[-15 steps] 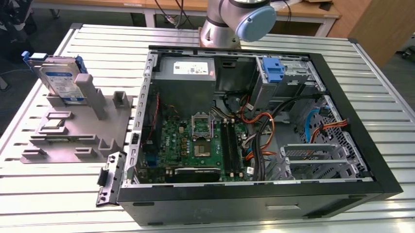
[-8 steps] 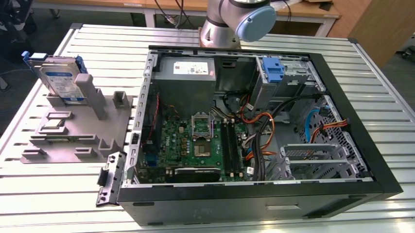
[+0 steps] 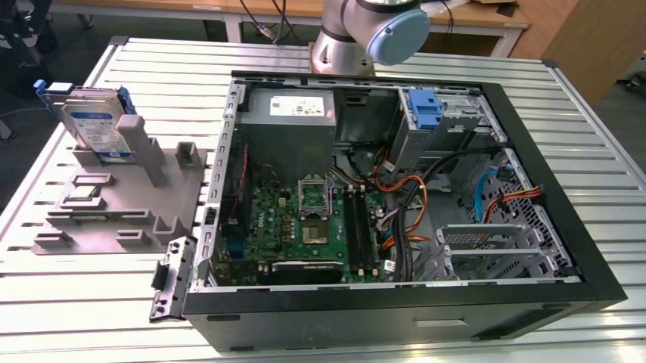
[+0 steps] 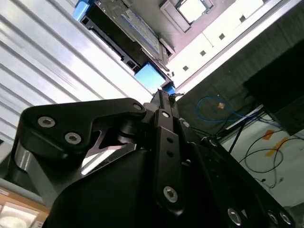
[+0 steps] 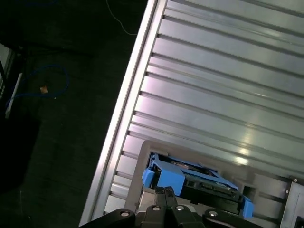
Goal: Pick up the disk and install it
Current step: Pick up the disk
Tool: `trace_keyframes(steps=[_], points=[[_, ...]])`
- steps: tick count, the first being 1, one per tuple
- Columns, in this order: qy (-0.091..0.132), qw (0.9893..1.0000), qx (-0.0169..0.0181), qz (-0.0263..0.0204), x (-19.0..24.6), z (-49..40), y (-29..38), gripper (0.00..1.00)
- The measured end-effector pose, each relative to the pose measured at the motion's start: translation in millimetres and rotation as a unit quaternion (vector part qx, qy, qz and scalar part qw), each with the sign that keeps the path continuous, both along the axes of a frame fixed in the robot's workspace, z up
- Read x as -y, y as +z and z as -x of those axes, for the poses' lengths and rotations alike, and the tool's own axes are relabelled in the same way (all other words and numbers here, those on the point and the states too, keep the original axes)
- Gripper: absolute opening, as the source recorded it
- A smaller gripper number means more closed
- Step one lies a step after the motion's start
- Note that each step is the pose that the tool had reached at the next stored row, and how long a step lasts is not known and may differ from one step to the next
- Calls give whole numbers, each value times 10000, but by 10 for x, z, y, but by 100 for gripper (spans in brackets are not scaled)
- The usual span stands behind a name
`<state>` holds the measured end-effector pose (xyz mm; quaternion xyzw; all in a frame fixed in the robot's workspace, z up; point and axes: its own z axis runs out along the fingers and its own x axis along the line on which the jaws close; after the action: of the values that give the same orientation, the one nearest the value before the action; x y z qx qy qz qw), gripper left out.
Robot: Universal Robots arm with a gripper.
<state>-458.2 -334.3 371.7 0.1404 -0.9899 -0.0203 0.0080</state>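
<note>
The gripper (image 5: 163,191), its fingers (image 5: 169,194) drawn narrow and gripping nothing, points at the disk (image 5: 204,181). The disk stands on edge in a grey holder (image 3: 131,189) on the slatted tabletop (image 5: 228,95), likely so its blue rails stay reachable. Beyond lies the open computer case (image 3: 404,314).

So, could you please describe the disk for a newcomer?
At the exterior view's left, beside the open black computer case, sits a grey plastic fixture. The flat silver-grey disk stands on edge at its far end, the only piece there with blue side rails.
</note>
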Motion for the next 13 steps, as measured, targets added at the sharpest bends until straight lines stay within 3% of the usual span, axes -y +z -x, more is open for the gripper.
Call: trace_keyframes(steps=[5, 9, 13], points=[[419, 9991, 0, 1, 0, 0, -1, 10], [782, 9969, 1, 1, 0, 0, -3, 10], [860, 9963, 0, 1, -1, -34, -9, 10]])
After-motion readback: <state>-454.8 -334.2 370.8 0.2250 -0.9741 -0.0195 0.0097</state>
